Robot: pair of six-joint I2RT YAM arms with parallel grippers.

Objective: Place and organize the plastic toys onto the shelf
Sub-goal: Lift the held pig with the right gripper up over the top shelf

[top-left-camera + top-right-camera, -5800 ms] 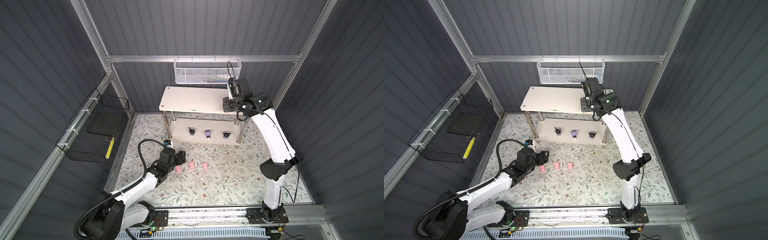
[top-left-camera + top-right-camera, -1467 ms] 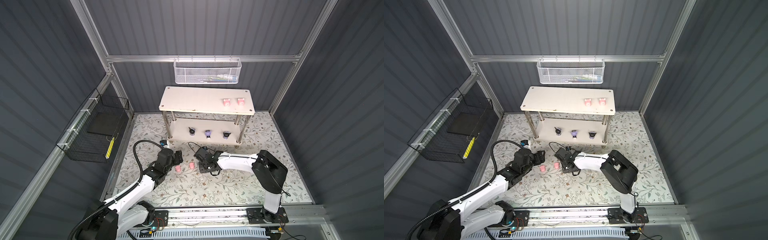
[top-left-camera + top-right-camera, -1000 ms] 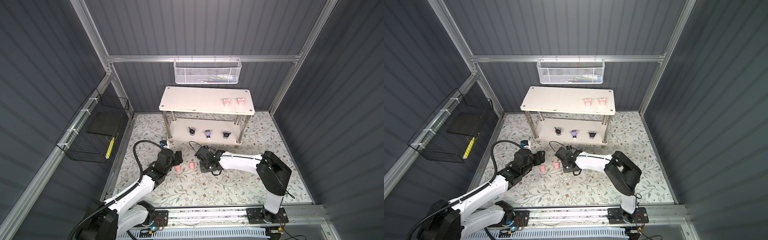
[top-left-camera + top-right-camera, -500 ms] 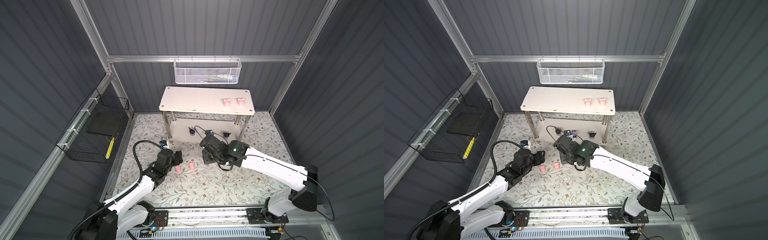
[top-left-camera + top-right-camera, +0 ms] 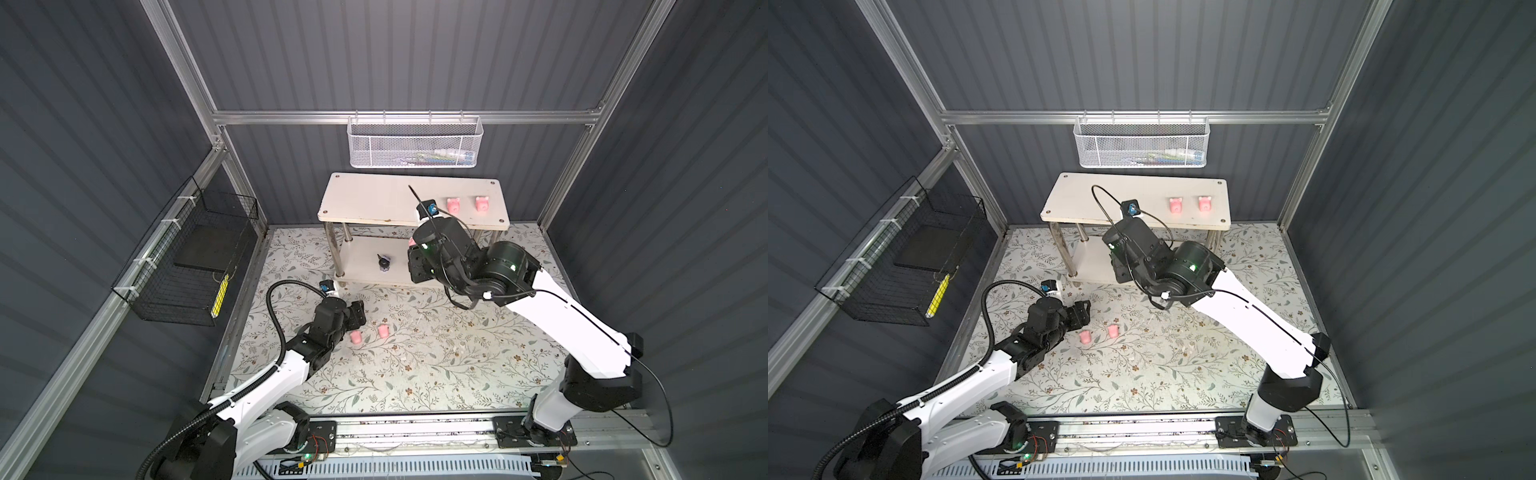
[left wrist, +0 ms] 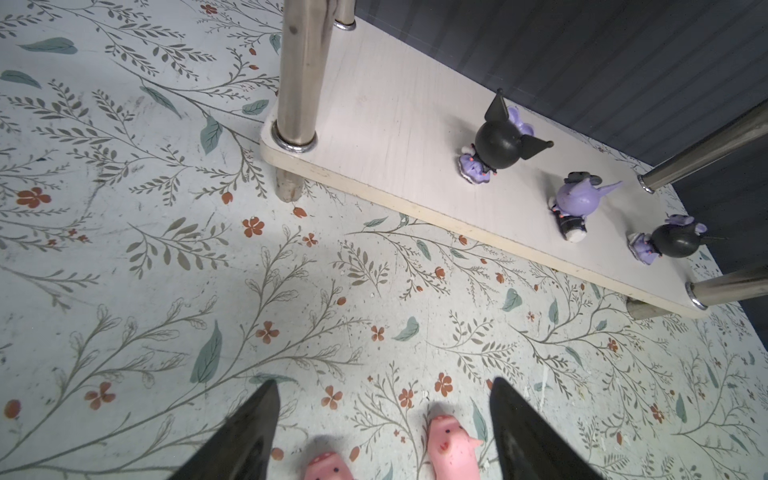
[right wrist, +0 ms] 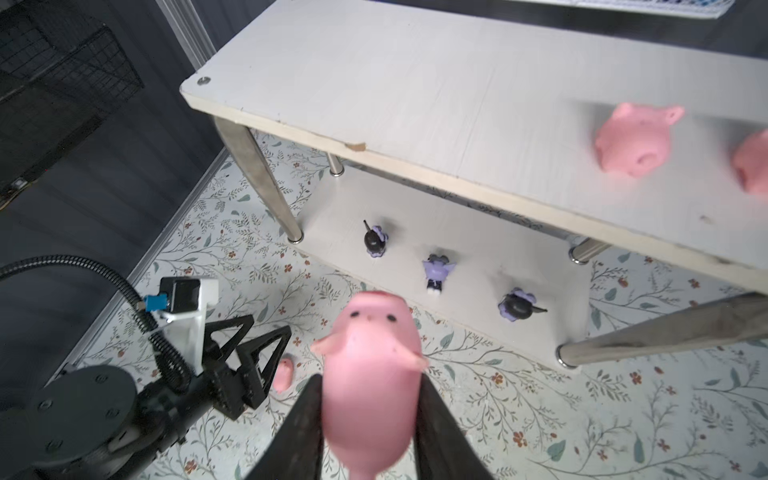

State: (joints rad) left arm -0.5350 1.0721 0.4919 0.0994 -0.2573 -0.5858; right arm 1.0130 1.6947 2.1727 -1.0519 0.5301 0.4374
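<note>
My right gripper (image 7: pixel 370 384) is shut on a pink pig toy (image 7: pixel 372 332), held in the air in front of the white shelf (image 5: pixel 374 199). Two pink pigs (image 5: pixel 453 204) (image 5: pixel 481 203) stand on the top tier at its right end. Three purple toys (image 6: pixel 496 145) (image 6: pixel 577 199) (image 6: pixel 669 241) stand in a row on the lower tier. Two more pink pigs (image 5: pixel 356 336) (image 5: pixel 383 331) lie on the floral mat. My left gripper (image 6: pixel 382 386) is open low over them, with nothing between its fingers.
A white mesh basket (image 5: pixel 415 145) hangs on the back wall above the shelf. A black wire basket (image 5: pixel 187 266) hangs on the left wall. The right arm (image 5: pixel 498 266) crosses in front of the shelf's lower tier. The floral mat (image 5: pixel 415 365) covers the floor.
My right gripper has risen from the mat beside the pigs with one pink pig in it and now hangs in front of the shelf. The left arm has stayed put.
</note>
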